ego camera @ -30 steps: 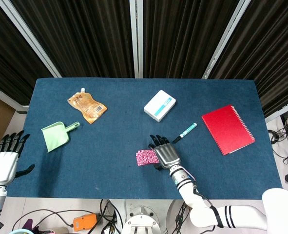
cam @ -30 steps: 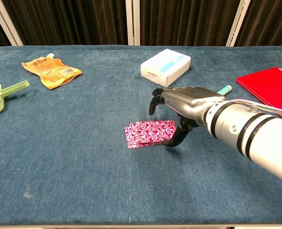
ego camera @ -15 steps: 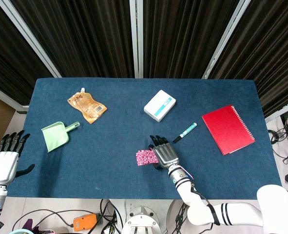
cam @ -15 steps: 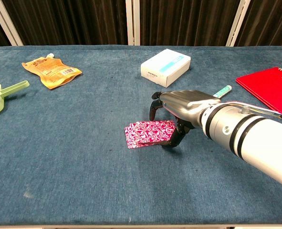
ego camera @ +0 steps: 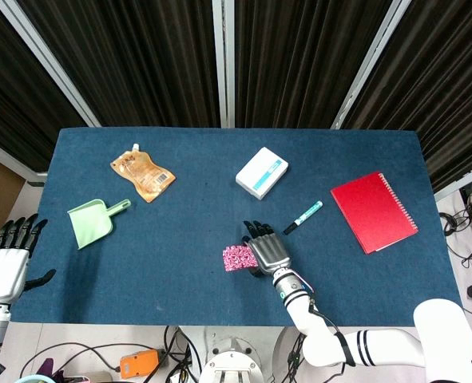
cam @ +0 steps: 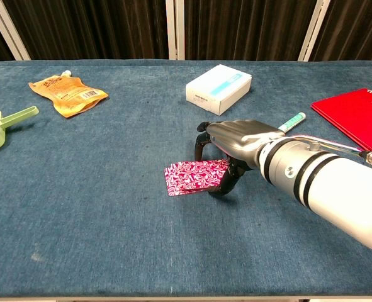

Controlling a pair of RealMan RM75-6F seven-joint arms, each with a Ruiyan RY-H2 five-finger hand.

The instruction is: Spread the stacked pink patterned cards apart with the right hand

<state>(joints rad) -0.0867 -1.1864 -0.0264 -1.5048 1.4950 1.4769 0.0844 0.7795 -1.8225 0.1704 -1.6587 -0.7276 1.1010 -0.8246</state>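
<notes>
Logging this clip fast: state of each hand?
Left hand: open, holding nothing, off the table's edge.
Right hand: fingers arched on the pink cards; grip cannot be told.

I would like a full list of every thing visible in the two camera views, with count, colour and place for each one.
pink patterned cards: one stack, pink and white, front centre of the table, under the right hand
white box: one, white with a blue stripe, back centre
pen: one, teal and black, right of centre
red notebook: one, red, right side
orange pouch: one, orange, back left
dustpan: one, light green, left side
table: one, dark blue cloth
right hand: silver and black, fingers over the cards' right end
left hand: fingers apart, off the table's left edge
</notes>
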